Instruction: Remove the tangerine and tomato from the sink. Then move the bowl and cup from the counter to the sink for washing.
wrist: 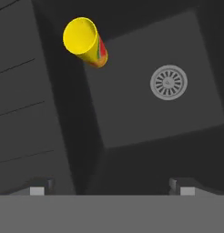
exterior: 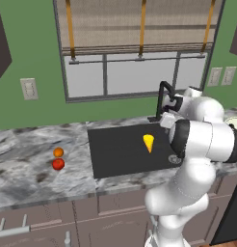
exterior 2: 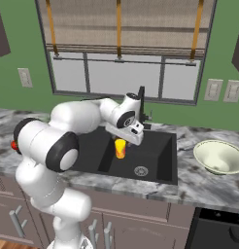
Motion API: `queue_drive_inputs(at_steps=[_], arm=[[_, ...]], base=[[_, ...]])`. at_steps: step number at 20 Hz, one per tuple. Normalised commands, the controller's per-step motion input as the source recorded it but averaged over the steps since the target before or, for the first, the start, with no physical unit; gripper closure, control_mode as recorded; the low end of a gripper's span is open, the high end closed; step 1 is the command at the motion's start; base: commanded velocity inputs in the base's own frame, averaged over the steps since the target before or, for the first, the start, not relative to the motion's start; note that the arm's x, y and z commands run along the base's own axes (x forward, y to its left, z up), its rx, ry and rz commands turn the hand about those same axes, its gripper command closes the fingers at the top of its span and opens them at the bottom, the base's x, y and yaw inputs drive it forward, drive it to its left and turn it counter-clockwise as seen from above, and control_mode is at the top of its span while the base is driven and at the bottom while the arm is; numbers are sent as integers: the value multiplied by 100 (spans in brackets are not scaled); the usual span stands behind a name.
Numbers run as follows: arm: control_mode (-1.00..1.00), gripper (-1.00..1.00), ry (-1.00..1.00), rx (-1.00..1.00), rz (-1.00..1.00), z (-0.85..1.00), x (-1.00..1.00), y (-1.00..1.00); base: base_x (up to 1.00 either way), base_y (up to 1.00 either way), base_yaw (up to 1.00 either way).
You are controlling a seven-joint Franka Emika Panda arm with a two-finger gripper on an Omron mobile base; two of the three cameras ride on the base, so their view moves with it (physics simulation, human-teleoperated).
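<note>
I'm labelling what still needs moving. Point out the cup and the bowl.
cup [exterior 2: 120, 149]: right base view, on its yellow side wall.
bowl [exterior 2: 219, 156]: right base view, on its pale inner wall.

- The cup [wrist: 84, 42] is bright yellow, with a red mark and an orange tinge along its side.
- The sink [exterior 2: 160, 158] is black, and its drain [wrist: 168, 82] is grey metal with a ring of thin radial slots.
- The faucet [exterior: 162, 99] is black.
- The tangerine [exterior: 58, 152] is orange, and the tomato [exterior: 58, 164] is glossy red.
- The bowl [exterior 2: 219, 156] is pale cream-white with a greenish tint.
- The counter [exterior: 33, 164] is grey-white stone with darker marbled veins.
- The cabinets [exterior: 106, 207] are brown.
- The wall [exterior: 29, 43] is green.
- The window blind [exterior 2: 121, 24] is tan with 3 orange vertical straps.
</note>
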Motion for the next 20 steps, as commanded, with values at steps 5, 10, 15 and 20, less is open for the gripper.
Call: queue_drive_inputs(at_steps=[5,10,15,20], arm=[[-100,-100,-7,-8,19,29,-56,-19],[-100,-100,-4,-7,17,29,-55,-21],[-100,-100,-2,-7,12,18,-37,-24],[-100,-100,-4,-11,7,7,-16,-32]], base=[[0,0,0],[0,0,0],[0,0,0],[0,0,0]])
